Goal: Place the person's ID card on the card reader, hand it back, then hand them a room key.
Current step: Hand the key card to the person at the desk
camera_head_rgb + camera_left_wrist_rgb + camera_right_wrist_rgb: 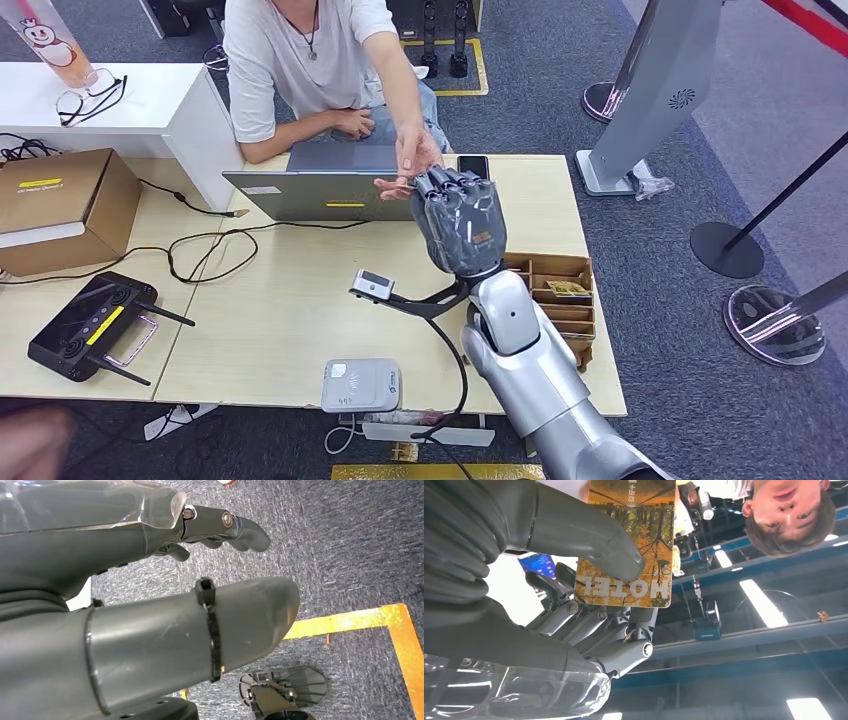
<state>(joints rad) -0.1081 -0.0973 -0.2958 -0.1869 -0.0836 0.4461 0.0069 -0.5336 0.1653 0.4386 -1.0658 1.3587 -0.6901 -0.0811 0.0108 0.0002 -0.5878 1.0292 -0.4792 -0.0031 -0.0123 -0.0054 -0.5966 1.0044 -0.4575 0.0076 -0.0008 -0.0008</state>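
My right hand is raised over the far side of the table with its back toward my head camera. In the right wrist view the thumb presses an orange room key card printed HOTEL against the fingers. The seated person's hand reaches out and meets my fingertips. The white card reader lies at the table's near edge, nothing on it. My left hand hangs over the carpet, fingers apart and holding nothing.
A wooden card box stands at the table's right edge beside my forearm. A laptop and a phone lie in front of the person. A cardboard box, a black controller and cables occupy the left. Stanchion bases stand right.
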